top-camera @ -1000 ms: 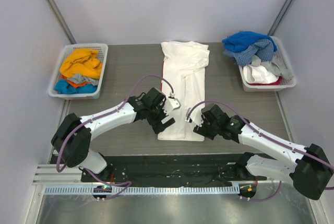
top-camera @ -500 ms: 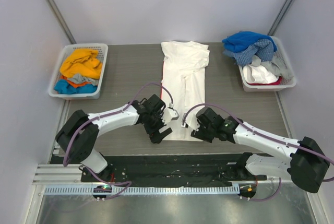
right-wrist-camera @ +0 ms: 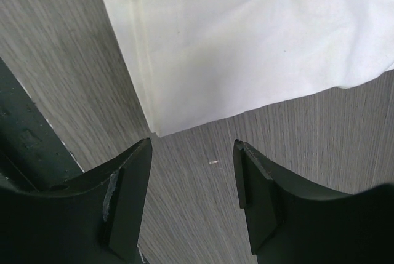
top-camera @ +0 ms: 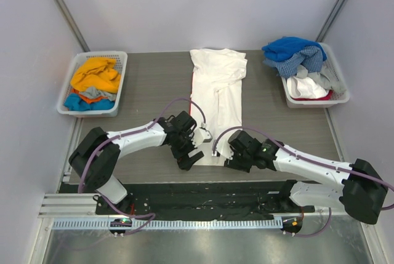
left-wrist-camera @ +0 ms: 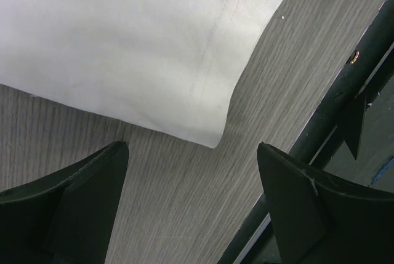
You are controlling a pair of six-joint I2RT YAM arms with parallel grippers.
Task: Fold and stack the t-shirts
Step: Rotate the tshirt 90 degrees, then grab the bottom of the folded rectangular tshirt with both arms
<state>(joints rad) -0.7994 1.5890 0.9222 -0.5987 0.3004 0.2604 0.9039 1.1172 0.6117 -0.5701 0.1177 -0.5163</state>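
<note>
A white t-shirt [top-camera: 217,85], folded lengthwise into a long strip, lies flat down the middle of the table. My left gripper [top-camera: 194,154] hovers open at its near left corner. In the left wrist view that hemmed corner [left-wrist-camera: 154,48] sits just beyond my left gripper [left-wrist-camera: 192,153], with bare table between the fingers. My right gripper [top-camera: 226,156] stands open at the near right corner. In the right wrist view the layered shirt corner [right-wrist-camera: 246,48] ends just ahead of my right gripper [right-wrist-camera: 192,146]. Neither holds any cloth.
A white basket [top-camera: 89,113] at the far left holds orange, grey and blue shirts [top-camera: 93,79]. Another basket [top-camera: 314,104] at the far right is piled with blue, checked and white ones [top-camera: 295,55]. A black rail [top-camera: 203,193] runs along the near edge.
Both grippers have moved back toward the near edge, from over the shirt's lower part to its near corners. The left jaws have narrowed slightly. The shirt has not shifted.
</note>
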